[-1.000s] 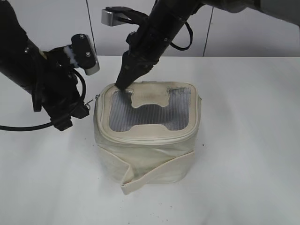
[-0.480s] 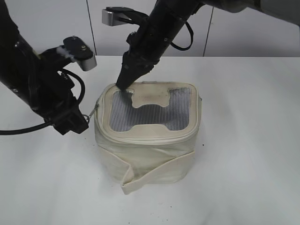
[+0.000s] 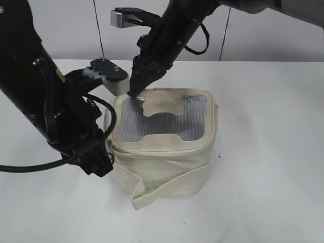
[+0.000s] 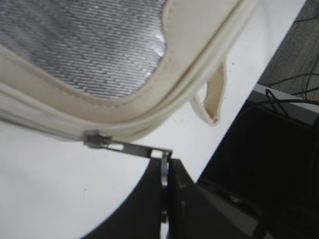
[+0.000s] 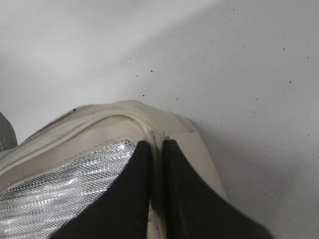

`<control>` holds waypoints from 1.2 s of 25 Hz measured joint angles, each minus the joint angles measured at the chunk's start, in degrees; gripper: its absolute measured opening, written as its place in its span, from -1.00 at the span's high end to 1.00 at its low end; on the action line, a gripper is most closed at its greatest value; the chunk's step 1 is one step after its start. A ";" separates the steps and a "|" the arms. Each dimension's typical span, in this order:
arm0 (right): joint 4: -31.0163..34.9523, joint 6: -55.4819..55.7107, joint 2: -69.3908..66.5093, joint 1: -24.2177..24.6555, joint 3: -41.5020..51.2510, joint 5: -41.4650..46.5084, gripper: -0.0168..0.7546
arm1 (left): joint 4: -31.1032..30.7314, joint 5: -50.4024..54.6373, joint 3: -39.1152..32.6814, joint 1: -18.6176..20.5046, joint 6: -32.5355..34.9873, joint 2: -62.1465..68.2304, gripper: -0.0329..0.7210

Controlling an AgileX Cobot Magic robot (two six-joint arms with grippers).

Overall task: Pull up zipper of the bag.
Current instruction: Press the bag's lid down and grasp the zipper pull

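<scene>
The cream bag (image 3: 167, 164) stands mid-table, grey mesh top (image 3: 162, 124) facing up. Its zipper track (image 3: 162, 148) runs round the top rim. In the left wrist view a silver slider (image 4: 94, 140) sits on the track (image 4: 40, 130), its flat pull stretched toward my left gripper (image 4: 166, 162), which is shut on the ring pull. In the exterior view this gripper (image 3: 101, 163) is at the bag's front left corner. My right gripper (image 3: 135, 91) is shut on the rim seam at the back left corner, also shown in the right wrist view (image 5: 157, 147).
The white table (image 3: 263, 152) extends to the right and front of the bag. A folded band (image 3: 167, 188) wraps the bag's front. A small cream tab (image 4: 212, 99) hangs from its side. Dark equipment and cables (image 4: 279, 149) lie beyond the table edge.
My left arm has swung from the bag's back left toward its front left corner, drawing the slider along the track. The right gripper has kept its hold on the rim.
</scene>
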State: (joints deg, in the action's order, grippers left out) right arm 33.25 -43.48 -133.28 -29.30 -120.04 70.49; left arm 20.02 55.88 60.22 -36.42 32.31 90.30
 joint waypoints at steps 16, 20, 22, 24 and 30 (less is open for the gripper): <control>-0.11 0.65 0.00 0.00 0.00 0.06 0.84 | 4.22 -21.45 -0.29 -18.36 -13.47 1.44 0.92; -0.17 1.16 0.00 0.00 0.00 0.06 0.84 | 4.52 -22.15 -0.40 -18.64 -13.53 1.88 0.92; -0.17 1.78 0.00 0.00 0.00 0.06 0.84 | 3.77 -21.73 -0.40 -18.64 -13.53 1.88 0.92; -0.17 2.69 0.00 0.00 0.00 0.06 0.84 | 2.63 -20.81 -0.40 -18.69 -13.53 1.88 0.91; -0.22 5.23 0.00 0.00 0.00 0.01 0.70 | -2.22 -17.68 -0.40 -19.17 -13.53 -0.79 0.50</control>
State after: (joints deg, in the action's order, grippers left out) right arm 33.03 -38.24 -133.28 -29.30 -120.04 70.50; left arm 17.80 38.19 59.82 -55.60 18.78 89.51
